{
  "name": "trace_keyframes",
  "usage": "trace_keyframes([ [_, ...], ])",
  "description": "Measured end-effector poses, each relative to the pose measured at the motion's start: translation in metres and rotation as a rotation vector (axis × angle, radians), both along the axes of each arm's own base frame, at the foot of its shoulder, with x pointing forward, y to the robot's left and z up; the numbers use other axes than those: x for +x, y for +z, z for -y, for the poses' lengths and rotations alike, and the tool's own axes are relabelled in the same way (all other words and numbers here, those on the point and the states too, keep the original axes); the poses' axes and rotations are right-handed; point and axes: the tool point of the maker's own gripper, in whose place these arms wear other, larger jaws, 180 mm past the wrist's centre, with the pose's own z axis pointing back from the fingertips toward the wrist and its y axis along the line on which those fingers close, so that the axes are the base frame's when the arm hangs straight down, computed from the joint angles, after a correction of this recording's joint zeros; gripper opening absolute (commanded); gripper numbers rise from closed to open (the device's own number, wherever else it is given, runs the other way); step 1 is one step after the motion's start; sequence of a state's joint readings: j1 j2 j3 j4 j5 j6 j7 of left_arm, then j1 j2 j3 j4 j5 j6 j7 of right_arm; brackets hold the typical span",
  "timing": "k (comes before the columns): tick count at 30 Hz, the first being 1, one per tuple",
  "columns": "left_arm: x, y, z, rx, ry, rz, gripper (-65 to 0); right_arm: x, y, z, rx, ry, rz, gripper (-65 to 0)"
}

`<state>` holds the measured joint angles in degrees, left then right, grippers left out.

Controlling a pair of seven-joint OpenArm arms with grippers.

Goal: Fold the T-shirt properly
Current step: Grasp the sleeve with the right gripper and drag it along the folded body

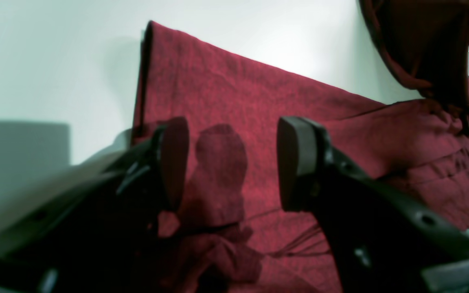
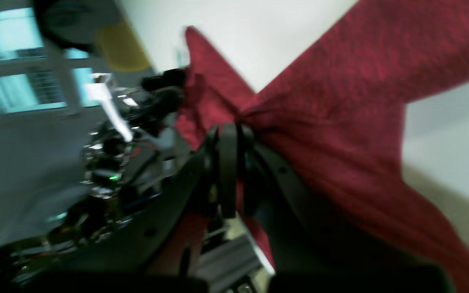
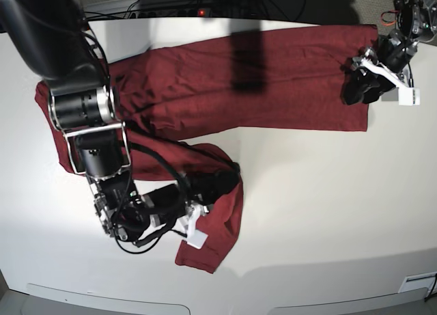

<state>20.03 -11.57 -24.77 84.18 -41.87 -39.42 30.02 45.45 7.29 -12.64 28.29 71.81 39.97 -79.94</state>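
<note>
The maroon T-shirt (image 3: 273, 83) lies spread across the far half of the white table (image 3: 328, 206), wrinkled. One long part of it (image 3: 222, 226) runs forward and hangs lifted near the left front. My right gripper (image 3: 210, 190) is shut on this part; in the right wrist view its fingers (image 2: 228, 138) pinch a bunched fold of the shirt (image 2: 340, 122). My left gripper (image 3: 356, 89) hovers over the shirt's right end. In the left wrist view it (image 1: 234, 162) is open and empty just above the fabric (image 1: 238, 93).
Cables and a power strip with a red light (image 3: 199, 11) lie along the table's back edge. The table's front edge (image 3: 225, 303) runs along the bottom. A white label (image 3: 416, 284) sits at the front right corner.
</note>
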Motion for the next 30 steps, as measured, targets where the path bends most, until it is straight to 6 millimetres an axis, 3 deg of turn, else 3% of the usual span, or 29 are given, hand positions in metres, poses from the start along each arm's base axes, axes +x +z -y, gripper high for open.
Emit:
trace_keyframes([
  [8, 0.0, 0.0, 0.0, 0.0, 0.0, 0.0, -31.3, -0.043, -0.037, -0.012, -0.075, 0.118, -0.077, -65.0],
  [15, -0.002, -0.005, -0.001, 0.035, -0.014, -0.018, -31.3, -0.057, -0.042, -0.02, -0.046, 0.135, -0.112, -65.0],
  [20, -0.002, -0.005, -0.001, 0.035, -0.014, -0.017, -31.3, -0.055, -0.038, -0.022, -0.023, 0.126, -0.11, -65.0],
  [25, -0.002, -0.005, -0.001, 0.035, -0.014, -0.017, -31.3, -0.051, -0.028, -0.028, 0.036, 0.106, -0.11, -43.0],
  [27, -0.002, -0.005, -0.001, 0.035, -0.013, -0.017, -31.3, -0.049, -0.026, -0.028, 0.038, 0.106, -0.104, -39.7],
  [30, -0.002, -0.004, -0.001, 0.034, -0.012, -0.015, -31.3, -0.037, -0.014, -0.028, 0.035, 0.109, -0.07, -39.7],
])
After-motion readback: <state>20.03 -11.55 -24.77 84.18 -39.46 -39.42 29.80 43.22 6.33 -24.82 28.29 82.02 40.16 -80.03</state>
